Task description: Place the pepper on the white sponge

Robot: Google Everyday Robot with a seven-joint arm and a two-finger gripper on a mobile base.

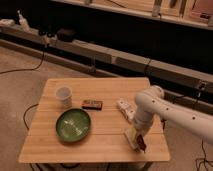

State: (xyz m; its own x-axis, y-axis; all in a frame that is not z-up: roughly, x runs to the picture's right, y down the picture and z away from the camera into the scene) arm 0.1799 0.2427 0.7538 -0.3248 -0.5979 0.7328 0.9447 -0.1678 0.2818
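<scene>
The white sponge (130,138) lies near the front right edge of the wooden table (100,147). The dark red pepper (142,144) sits at the sponge's right side, against or on it; I cannot tell which. My gripper (138,134) points down from the white arm (150,102), directly above the sponge and the pepper and very close to them. The arm hides the far part of the sponge.
A white power strip (124,107) lies just behind the sponge, partly under the arm. A flat dark box with an orange edge (92,104), a green plate (73,125) and a white cup (63,96) stand to the left. Cables run over the floor.
</scene>
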